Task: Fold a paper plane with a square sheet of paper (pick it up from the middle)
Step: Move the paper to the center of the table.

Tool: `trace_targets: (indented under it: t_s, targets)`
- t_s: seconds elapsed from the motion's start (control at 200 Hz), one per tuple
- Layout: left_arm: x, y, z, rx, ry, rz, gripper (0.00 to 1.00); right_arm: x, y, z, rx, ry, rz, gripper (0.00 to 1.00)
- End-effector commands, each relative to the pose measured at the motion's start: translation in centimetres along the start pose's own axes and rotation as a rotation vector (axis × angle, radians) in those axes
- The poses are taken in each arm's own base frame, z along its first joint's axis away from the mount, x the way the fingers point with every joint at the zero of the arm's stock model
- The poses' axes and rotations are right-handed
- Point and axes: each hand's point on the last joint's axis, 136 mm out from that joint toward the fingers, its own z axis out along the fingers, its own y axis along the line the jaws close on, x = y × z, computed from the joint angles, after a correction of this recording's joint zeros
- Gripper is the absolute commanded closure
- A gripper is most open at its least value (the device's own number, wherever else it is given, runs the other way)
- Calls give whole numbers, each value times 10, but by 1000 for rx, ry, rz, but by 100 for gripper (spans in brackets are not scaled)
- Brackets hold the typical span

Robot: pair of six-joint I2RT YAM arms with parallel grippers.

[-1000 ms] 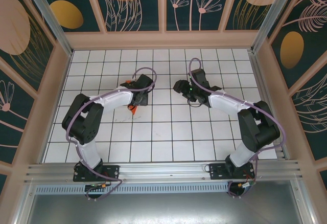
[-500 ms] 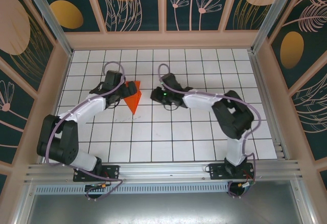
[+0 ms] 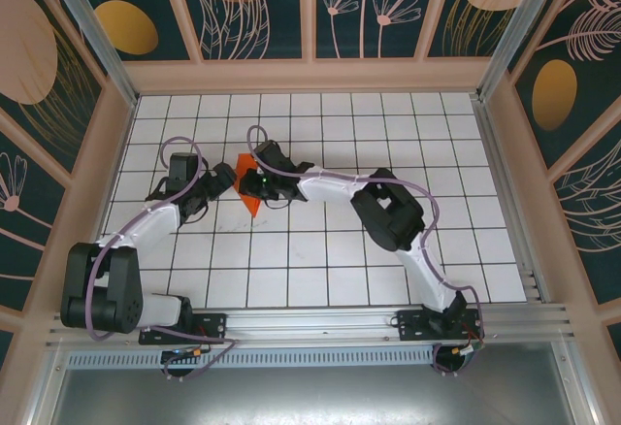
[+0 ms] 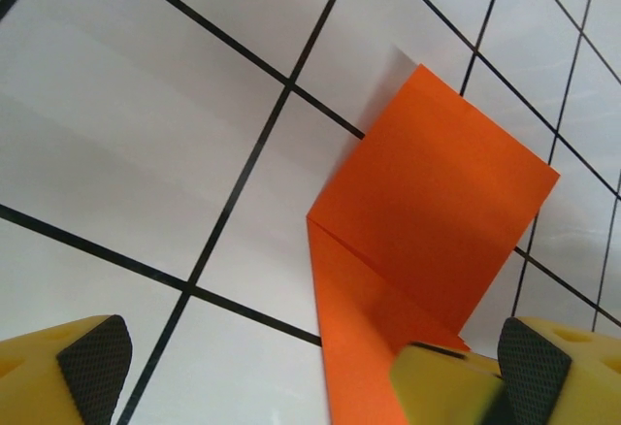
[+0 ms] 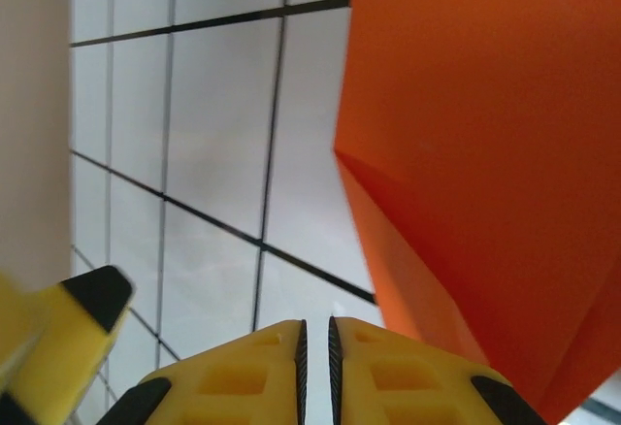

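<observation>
1. Lying on the white worktop [image 3: 320, 250] with black grid lines, the thin orange-red square sheet of paper [image 3: 249, 202] is left of the middle and nearer to the far edge than to the near edge.
2. This paper is folded, and from above its narrow tip points toward the near edge.
3. From the left wrist camera, one flap of the paper [image 4: 437, 212] is turned over the rest along a straight crease, and the sheet rests on the worktop [image 4: 146, 105].
4. The left arm [image 3: 146, 216] comes from the near-left corner, and the left jaws are just beside the left side of the paper.
5. The left jaws are spread wide and hold nothing. Their yellow fingers [image 4: 92, 367] with black pads stand at both sides of that view, with the lower part of the paper between them.
6. The right arm [image 3: 330, 187] stretches from the near-right corner across the worktop, and the right jaws are over the paper.
7. The right jaws are pressed almost together, with a thin dark slit between the yellow fingers [image 5: 252, 367].
8. The paper [image 5: 485, 153] is close to them, above the worktop [image 5: 213, 134]. I cannot tell if its edge is caught.
</observation>
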Motion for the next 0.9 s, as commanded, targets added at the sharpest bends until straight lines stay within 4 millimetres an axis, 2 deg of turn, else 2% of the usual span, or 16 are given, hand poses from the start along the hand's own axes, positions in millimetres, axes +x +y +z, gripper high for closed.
trace_targets:
  t_s: [0.0, 0.165, 0.29, 0.45, 0.55, 0.615, 0.681, 0.786, 0.896]
  targets:
    - [-3, -8, -3, 49, -11, -14, 2, 7, -28, 8, 114, 53, 11, 82]
    - [-2, -10, -1, 60, -1, -10, 1, 13, -61, 7, 216, 108, -24, 81]
    - [-1, -13, 1, 76, 9, -13, 1, 25, -87, -5, 281, 186, -151, 81]
    - [4, -20, 2, 116, 40, 0, 2, 49, -130, -41, 341, 311, -366, 80]
    - [9, -27, 4, 158, 67, 6, 2, 67, -147, -68, 343, 372, -510, 79]
    - [12, -30, 5, 187, 81, 8, 1, 72, -147, -83, 331, 384, -583, 80]
    - [15, -35, 6, 215, 98, 4, 1, 68, -138, -92, 314, 351, -622, 80]
    - [21, -42, 7, 265, 130, 4, 2, 43, -107, -105, 277, 225, -590, 77]
    - [25, -46, 4, 302, 145, 6, 1, 16, -75, -124, 225, 61, -439, 68]
